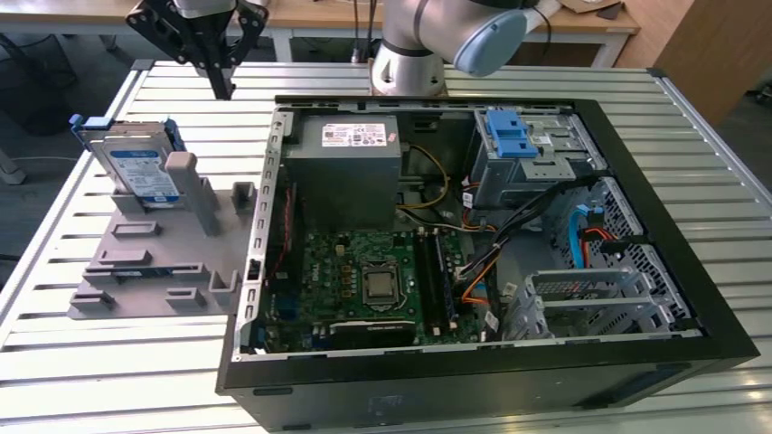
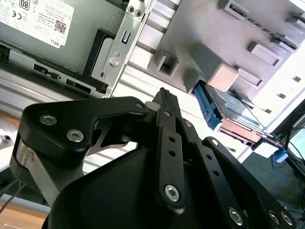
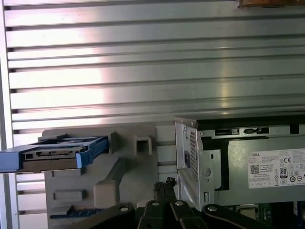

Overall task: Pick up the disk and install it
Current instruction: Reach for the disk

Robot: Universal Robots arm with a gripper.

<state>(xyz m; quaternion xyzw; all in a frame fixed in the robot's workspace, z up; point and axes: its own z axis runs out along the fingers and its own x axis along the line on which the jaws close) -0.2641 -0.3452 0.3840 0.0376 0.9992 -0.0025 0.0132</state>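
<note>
Disk (image 1: 136, 167): stood on edge, leaning, in grey fixture (image 1: 145, 271) on tabletop (image 1: 108, 371). Upper edge is laid along tabletop slats. Not yet installed in computer case (image 1: 483, 389).
Tool (image 1: 222, 89): tips pressed together, nothing held. Hung above tabletop beyond fixture's far end, near case corner.
Relation governing pickup: disk is placed lower than tool, toward exterior view's left, well apart, untouched. Edge-on aspect is presented in first wrist view.

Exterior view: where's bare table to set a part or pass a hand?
Bare table slats: the exterior view's right of the computer case; between the grey fixture and the near edge. Crowded: inside the case, around the disk.
</note>
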